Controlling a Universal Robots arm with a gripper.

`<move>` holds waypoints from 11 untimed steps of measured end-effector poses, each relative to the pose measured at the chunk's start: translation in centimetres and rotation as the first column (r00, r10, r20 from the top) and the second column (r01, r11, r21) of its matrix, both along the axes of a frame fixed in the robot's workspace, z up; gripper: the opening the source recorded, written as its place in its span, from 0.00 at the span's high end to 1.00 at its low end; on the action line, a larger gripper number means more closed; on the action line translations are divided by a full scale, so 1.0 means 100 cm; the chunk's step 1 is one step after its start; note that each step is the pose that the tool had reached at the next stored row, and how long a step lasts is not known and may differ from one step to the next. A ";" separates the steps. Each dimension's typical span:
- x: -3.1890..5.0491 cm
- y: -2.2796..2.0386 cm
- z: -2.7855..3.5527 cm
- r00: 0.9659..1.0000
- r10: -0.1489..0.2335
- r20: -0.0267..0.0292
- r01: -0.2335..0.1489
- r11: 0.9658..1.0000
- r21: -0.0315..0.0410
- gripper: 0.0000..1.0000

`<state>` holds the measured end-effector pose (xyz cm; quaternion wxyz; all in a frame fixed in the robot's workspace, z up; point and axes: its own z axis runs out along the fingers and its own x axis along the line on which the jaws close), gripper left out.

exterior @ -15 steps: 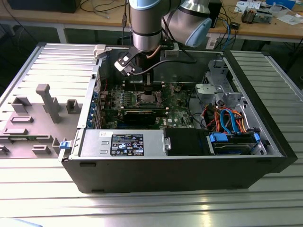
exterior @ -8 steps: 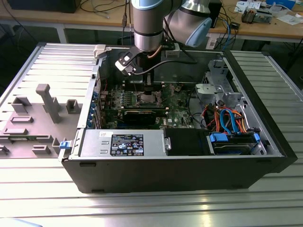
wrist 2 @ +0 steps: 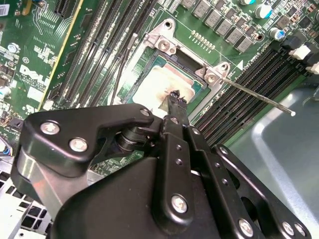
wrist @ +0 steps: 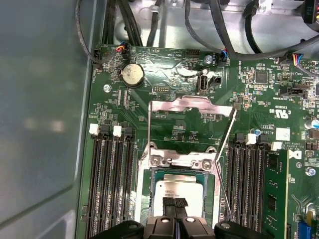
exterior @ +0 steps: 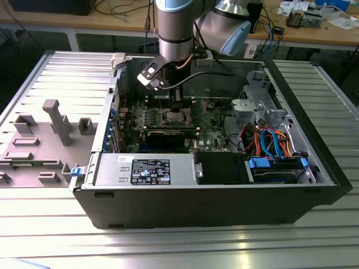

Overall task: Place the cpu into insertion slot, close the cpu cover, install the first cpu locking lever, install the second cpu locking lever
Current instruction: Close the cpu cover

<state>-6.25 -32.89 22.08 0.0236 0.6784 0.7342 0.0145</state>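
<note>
Exterior view: the arm (exterior: 176, 33) reaches down into the open computer case (exterior: 314, 168). Its wrist hangs over the socket (exterior: 171, 116) on the motherboard (exterior: 216, 137). The drive bay with its blue cables (exterior: 269, 143) sits well apart, at the exterior view's right.

Second wrist view: the gripper (wrist 2: 174, 97) has its fingertips pressed together, with nothing between them that I can make out. The tip is right over the cpu (wrist 2: 154, 82), which lies flat in the socket. I cannot tell whether the tip touches the metal face or hovers just above it. A locking lever (wrist 2: 254, 95) juts out free from the socket corner, over the memory slots (wrist 2: 249, 69).

First wrist view: the cpu is directly under the tool, with the hinge just beyond it. The cpu cover (wrist: 192, 104) lies flipped open on the far side of that hinge, its long edge running across the line from the tool. The locking levers (wrist: 149, 132) stand unlatched, one on each side, running from the socket toward the cover. I judge the chip seated and the cover not yet closed. A coin cell (wrist: 132, 74) lies farther off, clear of the cover.
</note>
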 end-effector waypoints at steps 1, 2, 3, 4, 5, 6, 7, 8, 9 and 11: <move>0.0000 0.0000 0.0003 1.000 0.000 0.000 0.000 1.000 0.000 0.89; 0.0000 -0.0001 0.0010 1.000 0.000 0.000 0.000 1.000 0.000 0.89; 0.0000 0.0000 0.0028 1.000 0.000 0.000 0.000 1.000 0.000 0.89; 0.0000 0.0000 0.0062 1.000 0.000 0.000 0.000 1.000 0.000 0.89; 0.0000 0.0000 0.0087 1.000 0.000 0.000 0.000 1.000 0.000 0.89; 0.0000 0.0000 0.0119 1.000 0.000 0.000 0.000 1.000 0.000 0.89; 0.0000 0.0000 0.0154 1.000 0.000 0.000 0.000 1.000 0.000 0.89; 0.0000 0.0000 0.0191 1.000 0.000 0.000 0.000 1.000 0.000 0.89; 0.0000 0.0000 0.0223 1.000 0.000 0.000 0.000 1.000 0.000 0.89; 0.0000 0.0000 0.0263 1.000 0.000 0.000 0.000 1.000 0.000 0.89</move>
